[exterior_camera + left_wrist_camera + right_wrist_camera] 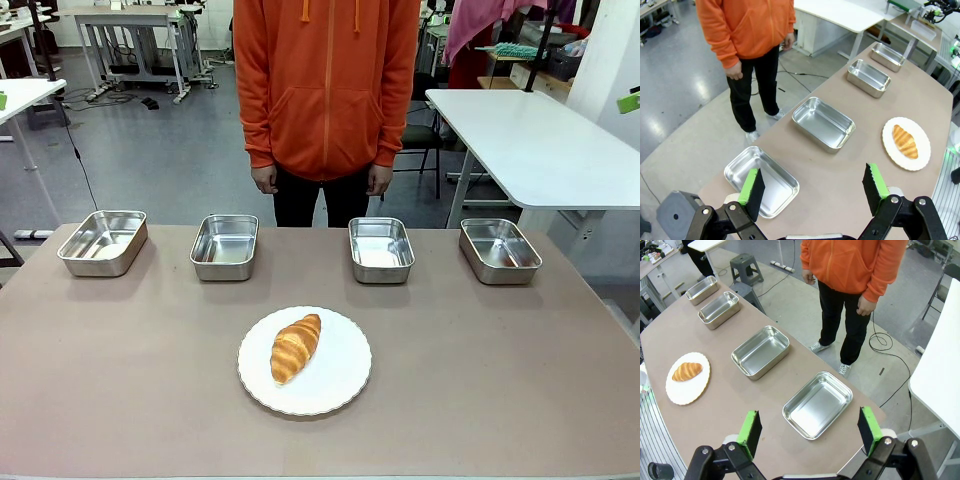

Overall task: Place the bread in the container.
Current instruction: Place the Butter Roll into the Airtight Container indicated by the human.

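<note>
Two grippers, and both gape as wide as they go! Left gripper [813,192]: jaws spread to the full, nothing between them, nothing touched, hanging high above one end of the table [840,165]. Right gripper [810,432]: same story, jaws flung wide, empty, up over the opposite end.

Now the count. One bread [296,347], golden and ridged, lies on one white plate [340,375] at the table's 6 o'clock, close to the robot's edge; its tips run from 1 o'clock down to 7 o'clock. Four pans, all shiny steel, all alike, stand in a row across the far side, each apart from the next. Seen from the plate, the left-end pan [103,241] sits at 10 o'clock, the second pan [224,246] at 11, the third pan [381,249] at 1 and the right-end pan [500,250] at 2. The bread is well apart from every one of them. One person [327,90] in an orange hoodie stands beyond the table at 12 o'clock.
</note>
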Motion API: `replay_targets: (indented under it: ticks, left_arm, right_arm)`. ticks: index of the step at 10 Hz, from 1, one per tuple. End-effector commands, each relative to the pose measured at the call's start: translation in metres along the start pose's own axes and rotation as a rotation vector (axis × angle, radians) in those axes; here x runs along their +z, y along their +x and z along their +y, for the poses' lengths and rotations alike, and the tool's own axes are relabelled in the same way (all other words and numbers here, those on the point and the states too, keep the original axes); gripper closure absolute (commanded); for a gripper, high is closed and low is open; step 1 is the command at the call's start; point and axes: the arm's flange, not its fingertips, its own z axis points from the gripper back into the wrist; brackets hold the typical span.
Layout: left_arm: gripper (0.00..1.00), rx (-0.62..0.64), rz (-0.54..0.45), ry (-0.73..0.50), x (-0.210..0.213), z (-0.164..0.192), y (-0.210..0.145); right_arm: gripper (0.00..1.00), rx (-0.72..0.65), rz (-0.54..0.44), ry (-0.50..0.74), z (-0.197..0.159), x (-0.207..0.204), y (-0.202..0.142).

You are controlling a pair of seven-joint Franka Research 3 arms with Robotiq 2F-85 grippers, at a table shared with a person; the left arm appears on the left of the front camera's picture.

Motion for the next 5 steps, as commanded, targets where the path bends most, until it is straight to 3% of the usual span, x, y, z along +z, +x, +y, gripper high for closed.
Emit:
replay_targets:
  ticks: [1, 5]
  left_arm:
    - [0.00, -0.008, -0.021, -0.010, 0.0020, -0.0010, -0.0010]
    - [0.00, -0.008, -0.021, -0.010, 0.0020, -0.0010, -0.0010]
  right_arm:
    - [0.00, 0.005, -0.017, 0.003, 0.0012, 0.0000, 0.0010]
    - [0.00, 0.005, -0.017, 0.003, 0.0012, 0.0000, 0.0010]
